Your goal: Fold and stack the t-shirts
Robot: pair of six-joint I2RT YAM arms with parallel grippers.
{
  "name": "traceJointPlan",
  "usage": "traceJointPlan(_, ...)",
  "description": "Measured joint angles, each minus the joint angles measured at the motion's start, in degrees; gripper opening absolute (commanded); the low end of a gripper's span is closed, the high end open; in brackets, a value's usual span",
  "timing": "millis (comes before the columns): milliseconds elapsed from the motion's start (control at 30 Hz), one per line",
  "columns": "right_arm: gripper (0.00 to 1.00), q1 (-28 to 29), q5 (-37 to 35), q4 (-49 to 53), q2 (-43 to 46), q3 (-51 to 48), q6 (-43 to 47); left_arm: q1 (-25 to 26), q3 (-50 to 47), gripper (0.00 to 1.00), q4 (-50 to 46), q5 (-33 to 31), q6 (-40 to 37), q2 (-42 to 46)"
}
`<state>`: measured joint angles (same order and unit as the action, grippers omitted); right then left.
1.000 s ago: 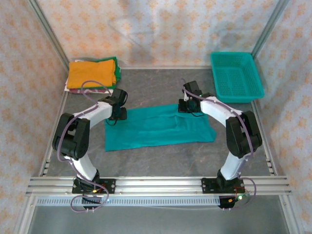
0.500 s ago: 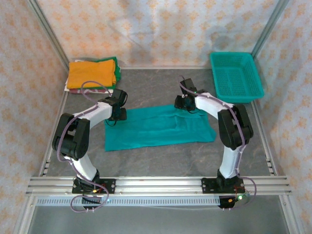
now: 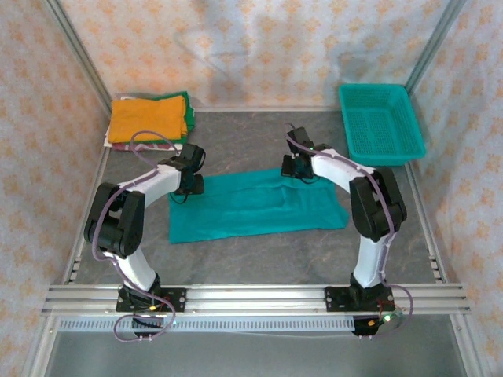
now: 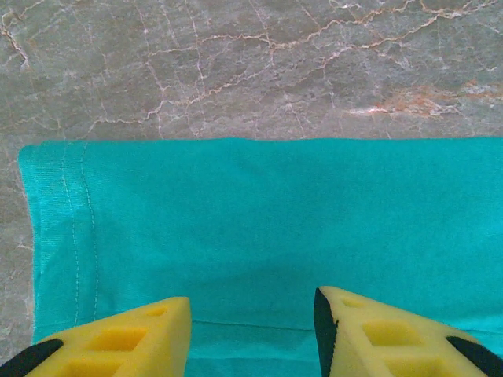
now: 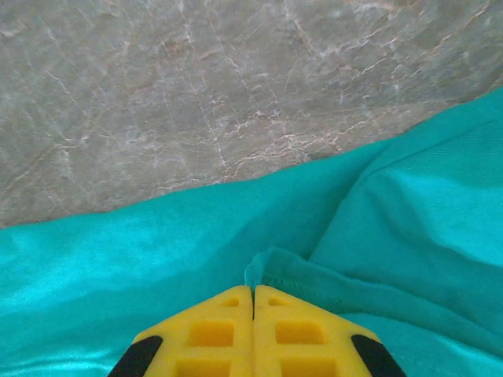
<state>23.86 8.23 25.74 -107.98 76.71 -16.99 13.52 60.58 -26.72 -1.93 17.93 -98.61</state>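
The teal t-shirt (image 3: 251, 206) lies on the grey table as a long folded strip. My left gripper (image 3: 189, 182) hovers over its far left corner. In the left wrist view that gripper (image 4: 251, 302) is open, its yellow fingers (image 4: 134, 334) apart above flat teal cloth (image 4: 259, 220) with a stitched hem at the left. My right gripper (image 3: 297, 166) sits at the strip's far edge, right of middle. In the right wrist view it (image 5: 253, 289) is shut, pinching a raised hemmed fold of the teal cloth (image 5: 314, 275). Folded orange, green and patterned shirts (image 3: 149, 118) are stacked at the back left.
A rigid teal mesh basket (image 3: 381, 122) stands at the back right corner. Patterned walls with metal posts enclose the table (image 3: 251, 259) on three sides. Bare marbled table surface (image 5: 196, 94) lies beyond the shirt's far edge.
My right gripper has shifted a little left and toward the far edge of the teal shirt. The left arm and the shirt's outline have stayed put.
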Motion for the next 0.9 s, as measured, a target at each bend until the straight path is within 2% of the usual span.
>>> traceJointPlan(333, 0.0, 0.85, -1.99, -2.38, 9.03, -8.15, -6.88, 0.0, 0.0, 0.45, 0.02, -0.02, 0.0, 0.0)
traceJointPlan(467, 0.0, 3.65, -4.13, -4.33, 10.62, -13.31, -12.17, 0.0, 0.0, 0.45, 0.04, -0.02, 0.0, 0.0)
traceJointPlan(600, 0.0, 7.04, -6.82, -4.81, 11.39, -14.29, -16.68, 0.0, 0.0, 0.45, 0.15, -0.02, 0.0, 0.0)
traceJointPlan(700, 0.02, 9.01, -10.23, -4.7, 12.57, -14.47, -20.24, 0.0, 0.0, 0.45, 0.39, -0.02, -0.02, 0.0)
traceJointPlan(767, 0.09, 10.05, -12.26, -4.81, 13.84, -15.34, -22.36, 0.0, 0.0, 0.45, 0.52, -0.04, -0.02, 0.0)
traceJointPlan(900, 0.14, 11.89, -15.06, -4.9, 16.26, -18.32, -25.94, 0.0, 0.0, 0.45, 0.74, -0.07, -0.02, 0.0)
